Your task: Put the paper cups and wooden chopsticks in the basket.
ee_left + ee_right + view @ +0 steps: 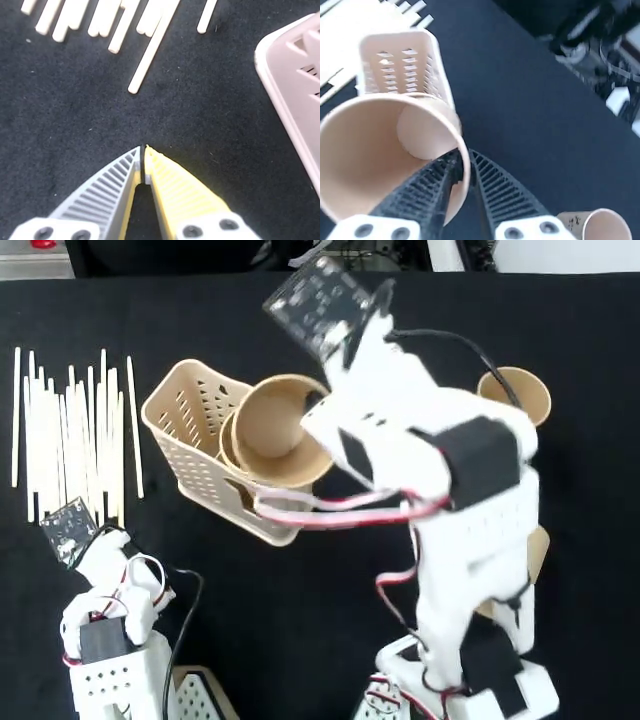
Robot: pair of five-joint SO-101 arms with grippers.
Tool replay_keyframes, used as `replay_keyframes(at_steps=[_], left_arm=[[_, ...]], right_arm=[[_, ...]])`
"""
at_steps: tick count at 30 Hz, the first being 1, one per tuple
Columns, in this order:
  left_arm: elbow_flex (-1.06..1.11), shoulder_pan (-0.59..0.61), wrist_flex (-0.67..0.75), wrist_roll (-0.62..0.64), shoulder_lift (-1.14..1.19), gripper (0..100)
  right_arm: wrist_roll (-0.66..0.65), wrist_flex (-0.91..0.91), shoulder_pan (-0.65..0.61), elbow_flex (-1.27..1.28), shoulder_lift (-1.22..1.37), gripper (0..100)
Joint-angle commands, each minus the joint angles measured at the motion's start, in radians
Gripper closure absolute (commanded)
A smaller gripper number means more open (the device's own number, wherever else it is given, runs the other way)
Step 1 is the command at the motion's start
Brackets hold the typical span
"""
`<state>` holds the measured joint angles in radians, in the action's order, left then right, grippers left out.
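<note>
Right gripper (pixel 464 156) is clamping a paper cup (pixel 280 430) at the basket (pixel 180 410); left gripper (pixel 144 149) is resting closed; chopsticks (pixel 75 430), 9 o'clock, untouched.

Cream slotted basket (pixel 185 405) sits near the middle of the desk, a bit left of centre. A tan paper cup (pixel 275 425) is right at its opening, wall pinched in the right pincer (pixel 464 156), with another cup rim (pixel 226 445) tucked behind. A lone cup (pixel 515 395) sits toward the far right. Pale chopsticks (pixel 75 435) lie side by side along the left edge.
</note>
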<state>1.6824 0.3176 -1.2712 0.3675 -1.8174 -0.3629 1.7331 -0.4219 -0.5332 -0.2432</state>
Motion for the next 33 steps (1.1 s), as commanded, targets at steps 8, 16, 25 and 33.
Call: replay_keyframes(at_steps=[8, 16, 25, 33], left_arm=[[0.016, -0.007, -0.005, 0.006, -0.005, 97], [0.016, -0.007, -0.005, 0.006, -0.005, 97], [0.016, -0.007, -0.005, 0.006, -0.005, 97], [0.016, -0.007, -0.005, 0.006, -0.005, 97]], right_arm=[[0.005, 0.034, -0.031, 0.035, 0.062, 84.6], [0.006, 0.026, -0.123, -0.062, 0.062, 68.1], [0.006, 0.034, -0.046, -0.182, -0.013, 68.1], [-0.178, 0.032, 0.272, 0.214, -0.283, 68.1]])
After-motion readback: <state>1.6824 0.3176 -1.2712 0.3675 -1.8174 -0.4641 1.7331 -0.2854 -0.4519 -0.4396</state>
